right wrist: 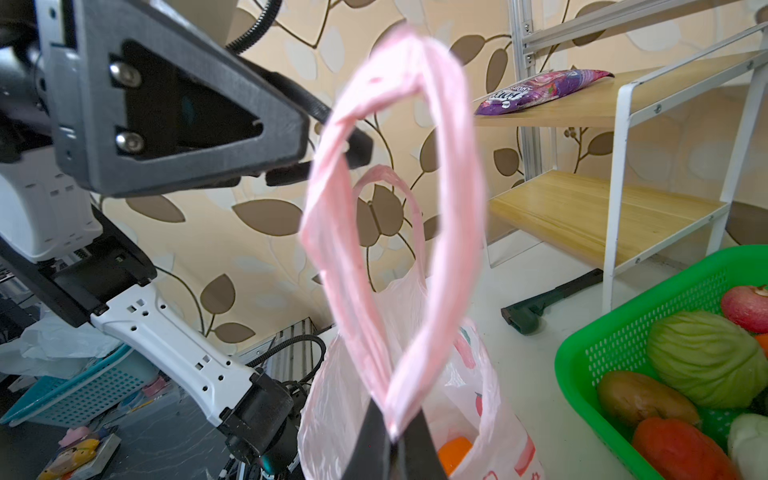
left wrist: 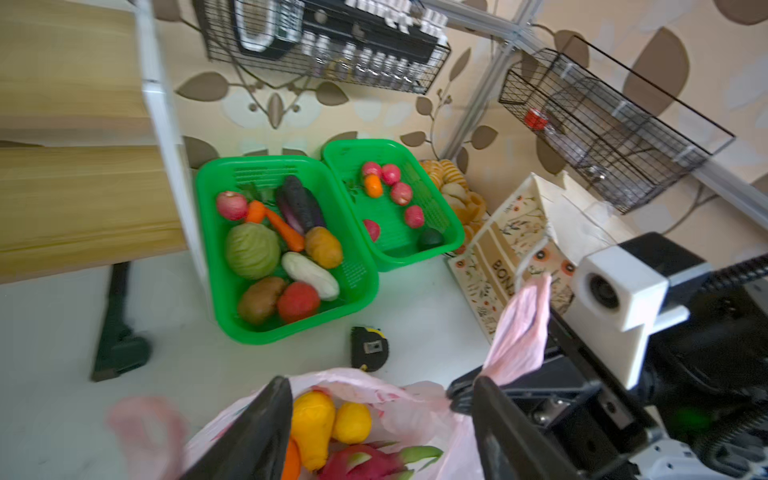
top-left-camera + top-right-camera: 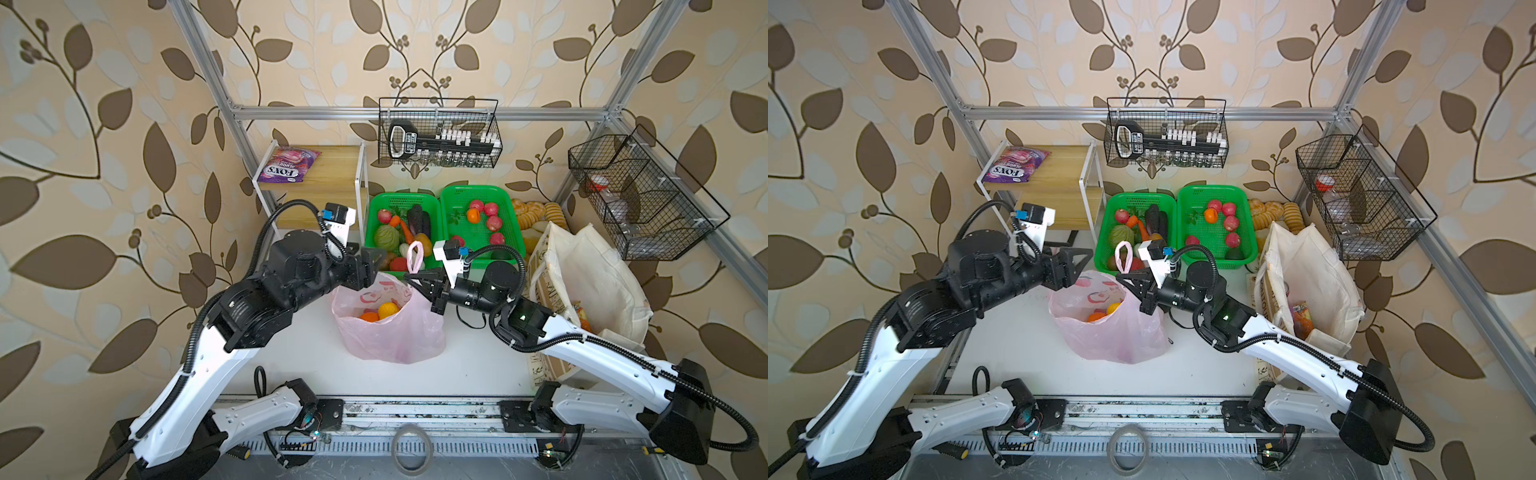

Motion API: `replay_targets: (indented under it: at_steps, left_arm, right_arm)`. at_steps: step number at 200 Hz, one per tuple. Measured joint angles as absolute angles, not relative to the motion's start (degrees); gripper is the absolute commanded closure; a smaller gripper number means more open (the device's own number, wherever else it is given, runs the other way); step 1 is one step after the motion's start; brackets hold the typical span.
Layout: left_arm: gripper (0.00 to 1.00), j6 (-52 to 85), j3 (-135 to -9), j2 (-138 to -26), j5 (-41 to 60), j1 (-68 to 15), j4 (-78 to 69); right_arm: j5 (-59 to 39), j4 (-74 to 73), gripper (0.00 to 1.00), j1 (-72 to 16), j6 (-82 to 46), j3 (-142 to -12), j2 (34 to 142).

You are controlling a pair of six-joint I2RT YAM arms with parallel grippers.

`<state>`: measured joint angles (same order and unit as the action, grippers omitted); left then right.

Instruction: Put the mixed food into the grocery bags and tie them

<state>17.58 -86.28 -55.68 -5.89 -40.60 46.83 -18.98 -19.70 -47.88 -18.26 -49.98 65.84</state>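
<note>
Pink plastic bag [image 3: 390, 332] stands mid-surface, mouth open. Inside it: a yellow pear, a lemon, an orange [image 3: 369, 317] and a dragon fruit [image 2: 361, 461].

Right gripper [image 1: 392, 432] has its jaws pinched tight on the base of one loop handle [image 1: 399, 70]; the loop stands upright above the bag's rim. Second handle [image 1: 417, 232] stands free on the bag's other side, nothing gripping it.

Left gripper [image 3: 374, 270] hovers at the bag's far-left rim with its jaws spread wide and nothing between them; the left wrist view shows the fruit through the gap.

Canvas tote [image 3: 594, 274] stands at the right edge of the surface, mouth open, well apart from the pink bag. Purple FOX'S pouch [image 3: 286, 166] lies on the top board of the wooden shelf [image 3: 332, 178], far-left. Two green baskets [image 3: 473, 190] of produce sit side by side just behind the bag.
</note>
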Motion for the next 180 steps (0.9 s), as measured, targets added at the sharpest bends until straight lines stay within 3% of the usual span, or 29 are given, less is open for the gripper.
replay_targets:
  at_steps: [27, 51, 114, 152, 180]
  left_arm:
    - [0.24, 18.13, -87.18, -53.41, -15.64, -40.60, 55.40]
    - [0.30, 18.31, -87.70, -54.17, -19.20, -40.60, 59.48]
    - [0.67, 17.47, -88.73, -60.18, -21.17, -40.53, 60.05]
    - [1.00, 16.38, -89.58, -60.99, -21.15, -40.47, 59.02]
    - [1.00, 15.20, -88.92, -58.24, -20.18, -40.47, 56.36]
  right_arm:
    - [-18.33, -19.38, 1.00, -47.88, -18.50, -49.98, 65.84]
    - [-18.02, -19.09, 1.00, -47.88, -18.63, -49.98, 65.78]
    - [-17.93, -17.74, 1.00, -47.90, -18.61, -49.98, 65.21]
    - [-17.37, -16.58, 1.00, -48.07, -18.61, -49.98, 65.08]
    - [-16.49, -15.35, 1.00, -48.23, -18.63, -49.98, 64.34]
